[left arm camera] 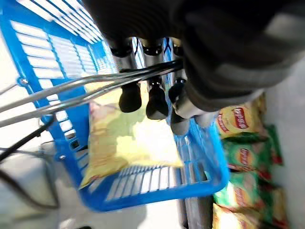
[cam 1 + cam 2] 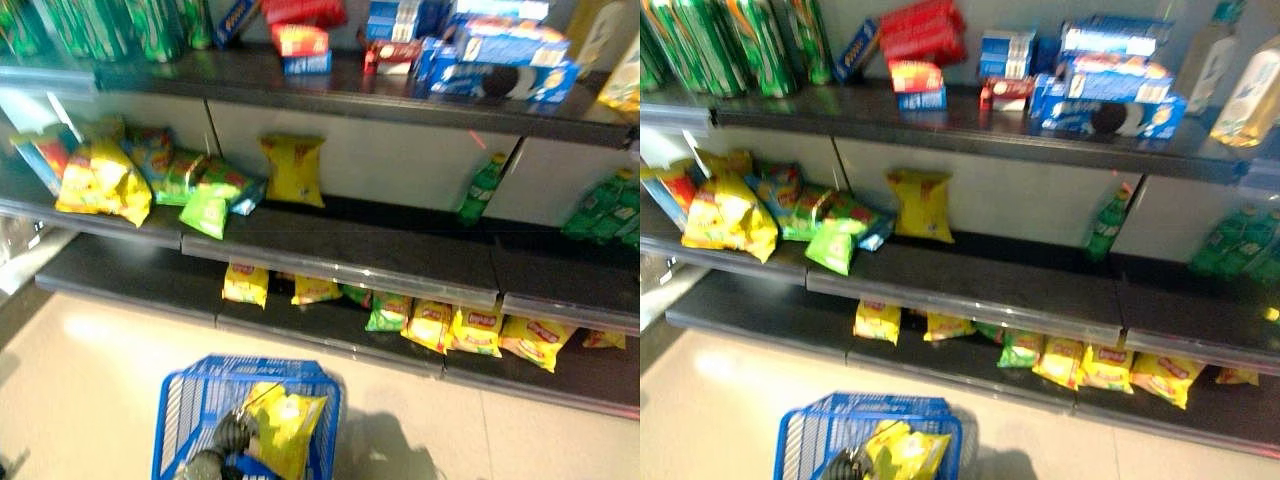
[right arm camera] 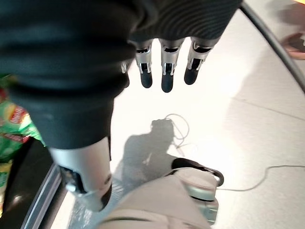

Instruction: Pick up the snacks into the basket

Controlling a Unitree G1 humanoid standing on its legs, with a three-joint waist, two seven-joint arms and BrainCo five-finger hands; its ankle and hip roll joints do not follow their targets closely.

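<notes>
A blue wire basket (image 2: 180, 400) hangs low in front of the shelves over the pale floor. One yellow snack bag (image 2: 285, 425) lies inside it, seen close in the left wrist view (image 1: 124, 143). My left hand (image 2: 232, 435) is at the basket's near side, its fingers (image 1: 155, 102) curled round the thin metal handle (image 1: 71, 90). My right hand (image 3: 164, 67) hangs over bare floor with straight fingers and holds nothing. More snack bags stay on the shelves: a yellow bag (image 2: 293, 168) upright on the middle shelf and a row of yellow and green bags (image 2: 475, 328) on the bottom shelf.
A heap of yellow and green bags (image 2: 100, 180) fills the middle shelf's left end. Green bottles (image 2: 483, 185) stand at its right. The top shelf holds blue and red boxes (image 2: 500, 60) and green cans (image 2: 730, 45). The shelf edges jut out toward me.
</notes>
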